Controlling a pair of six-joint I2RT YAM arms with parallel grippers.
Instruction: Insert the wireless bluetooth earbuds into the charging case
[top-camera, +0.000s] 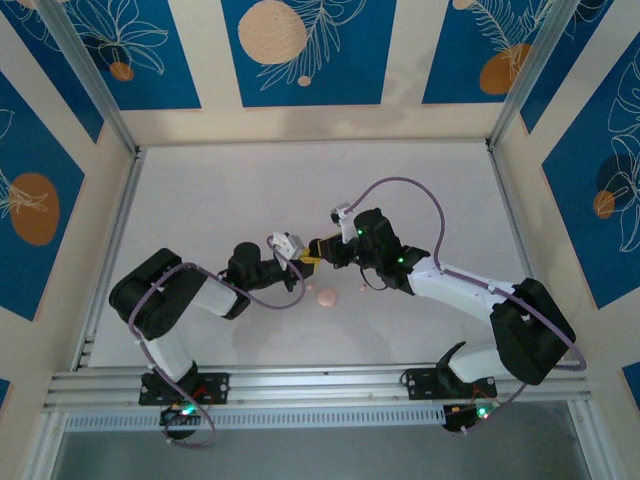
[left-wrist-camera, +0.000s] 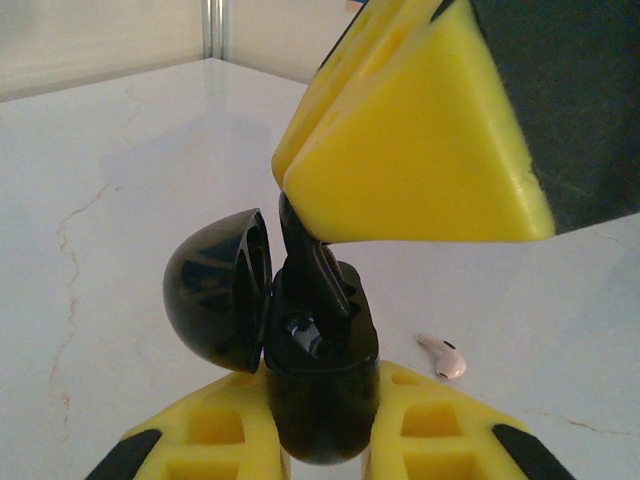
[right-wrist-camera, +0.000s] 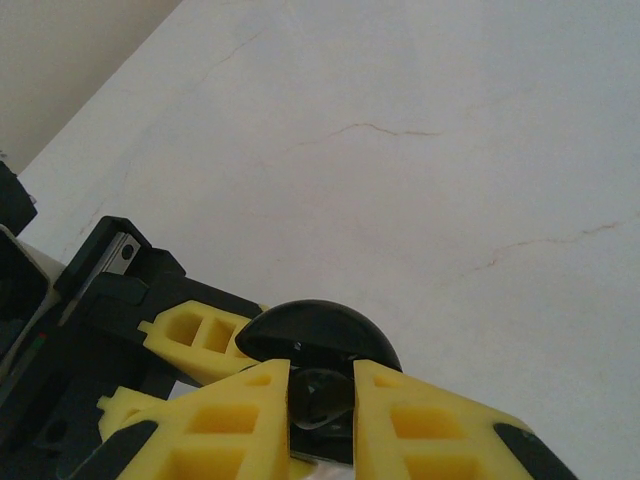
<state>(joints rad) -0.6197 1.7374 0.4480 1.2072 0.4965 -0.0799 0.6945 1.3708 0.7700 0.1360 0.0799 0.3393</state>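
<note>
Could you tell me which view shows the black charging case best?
Left wrist: the black charging case stands open in the left claw, lid and cavity plain. Right wrist catches its domed lid; from above it is too small to tell.

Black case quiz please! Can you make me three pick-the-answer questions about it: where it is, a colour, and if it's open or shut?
1. Where is the black case?
A) on the floor
B) between the jaws of the left gripper
C) on the wall

2. What colour is the loose earbud on the table?
A) pale pink
B) green
C) blue

3. How is the lid of the case?
A) shut
B) open
C) taken off

Answers:
1 B: the yellow jaws clamp its base in the left wrist view.
2 A: it shows pale pink against the white top.
3 B: the lid is swung back, and the right gripper holds a black earbud at the opening.
</note>
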